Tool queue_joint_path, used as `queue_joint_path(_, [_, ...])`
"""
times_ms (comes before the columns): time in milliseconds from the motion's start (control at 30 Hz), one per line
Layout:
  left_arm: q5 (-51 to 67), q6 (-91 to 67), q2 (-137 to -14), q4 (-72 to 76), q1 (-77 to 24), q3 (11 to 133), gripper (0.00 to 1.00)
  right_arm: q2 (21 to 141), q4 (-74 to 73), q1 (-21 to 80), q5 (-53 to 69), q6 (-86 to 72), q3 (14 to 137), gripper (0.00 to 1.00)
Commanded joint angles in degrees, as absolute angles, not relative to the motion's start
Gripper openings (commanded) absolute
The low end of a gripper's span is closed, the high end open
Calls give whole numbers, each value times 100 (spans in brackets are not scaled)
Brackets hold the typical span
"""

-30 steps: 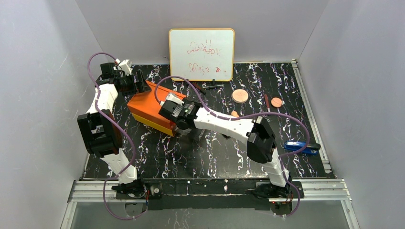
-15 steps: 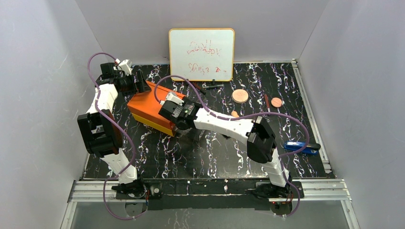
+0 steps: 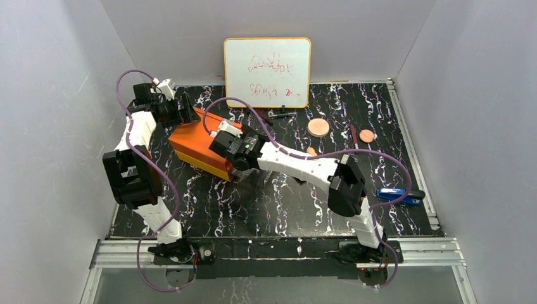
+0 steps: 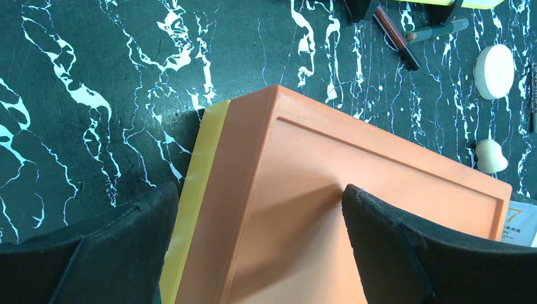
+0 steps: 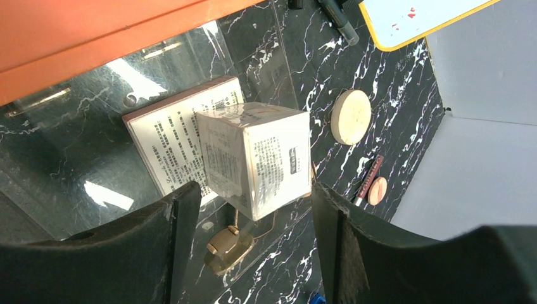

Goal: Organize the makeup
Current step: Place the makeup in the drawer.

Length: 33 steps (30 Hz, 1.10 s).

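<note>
**Between the arms: a carton flanked by the right jaws, loose makeup beyond**

Toward the near right of the table (image 3: 266, 209) lies a blue stapler (image 3: 399, 195). Farther in, the right gripper (image 5: 255, 190) faces the clear drawer (image 5: 69, 145) of the orange box (image 3: 193, 142). Its jaws stand parted about as wide as the white carton (image 5: 259, 158) between their tips; whether they press it I cannot tell. The carton partly covers a flat printed pack (image 5: 168, 136). Just beyond, the left gripper (image 4: 256, 193) is spread wide over the box's far corner, one finger above the lid and the other off the side, holding nothing. Right of the box the tan sponge (image 4: 491, 156) lies on the marble, clear of both grippers. Farther still lie the round disc (image 3: 318, 127), a smaller peach disc (image 3: 366, 135), a reddish pencil (image 3: 353, 134) between them, and dark sticks (image 3: 278, 115) below the whiteboard (image 3: 267, 71).
</note>
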<state>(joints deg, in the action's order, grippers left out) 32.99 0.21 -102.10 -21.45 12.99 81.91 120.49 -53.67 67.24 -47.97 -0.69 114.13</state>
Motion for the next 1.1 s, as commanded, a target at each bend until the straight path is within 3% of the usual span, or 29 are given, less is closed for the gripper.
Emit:
queue_joint_path(0, [3322,62,-9826,-2259,1279,8255,98,11912,-5390,6759,-4785,-126,11689,73])
queue_joint_path(300, [3322,62,-9787,-2259,1283,8237,98,11534,-4863,6443,-4179,-438,11256,79])
queue_joint_path(1067, [3313,62,-9807,-2250,1283,8226,99,11576,-4282,5691,-2997,-357,11255,77])
